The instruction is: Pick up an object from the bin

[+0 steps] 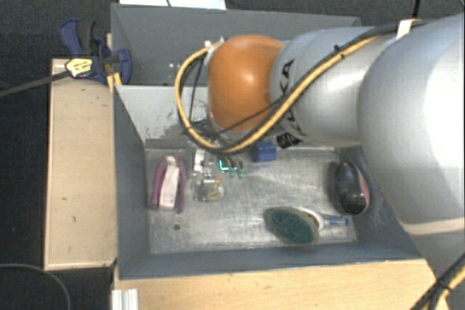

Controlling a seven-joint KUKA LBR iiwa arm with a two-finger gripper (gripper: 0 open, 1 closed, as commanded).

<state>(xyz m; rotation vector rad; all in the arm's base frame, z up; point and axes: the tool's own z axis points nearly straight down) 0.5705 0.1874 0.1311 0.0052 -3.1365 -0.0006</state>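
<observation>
Seeing my gripper [207,176] left of centre, just beside the purple-pink object [166,184], I cannot tell its grip; bare bin floor [218,229] stretches below toward the green brush [293,224].

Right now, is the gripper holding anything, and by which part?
Cannot be told; the gripper sits low in the bin beside the purple-and-pink object.

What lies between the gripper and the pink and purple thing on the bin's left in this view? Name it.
Nothing visible. The gripper sits just right of the pink and purple thing, with bare bin floor between them. The green oval thing lies farther right, out of the way.
</observation>
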